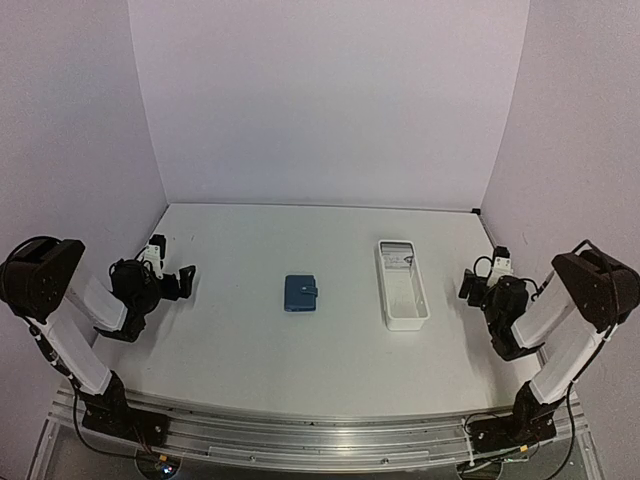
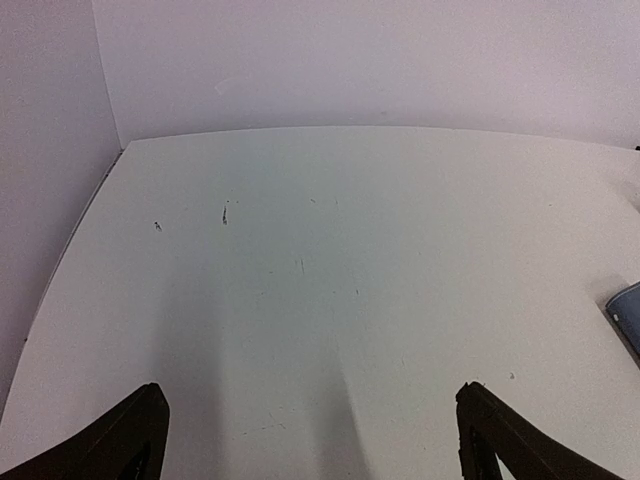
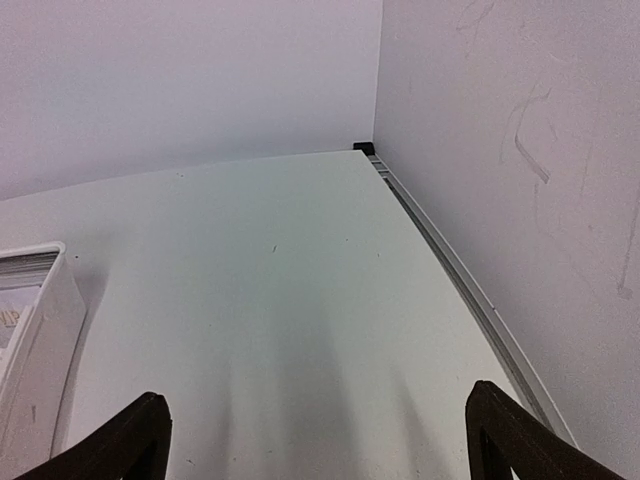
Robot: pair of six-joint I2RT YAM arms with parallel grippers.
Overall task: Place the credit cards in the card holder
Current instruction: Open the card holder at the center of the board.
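Plainly the task stood at its very first step: neither hand had a card, and the card holder (image 1: 300,293) lay on the bench (image 1: 230,330) near the middle of the top view, apparently shut with its flap over. To its right in that frame, well apart from it, sat a long white tray (image 1: 405,312). Something pale lay at the tray's far end, most likely the credit cards (image 1: 396,260), though they were too small to make out surely.

The left hand (image 1: 172,266) hovered at the left of the frame with its jaws spread wide and nothing between them. Its wrist view showed only bare bench ahead and a blue corner of the card holder at the right edge. The right hand (image 1: 482,272) hung at the right of the frame, near the tray, likewise gaping wide and empty.

By my judgement, the next move called for one hand to reach the holder, open its flap and pin it. The other would come over the tray to lift a card by its thin edge, a fiddly pinch on so flat a thing.
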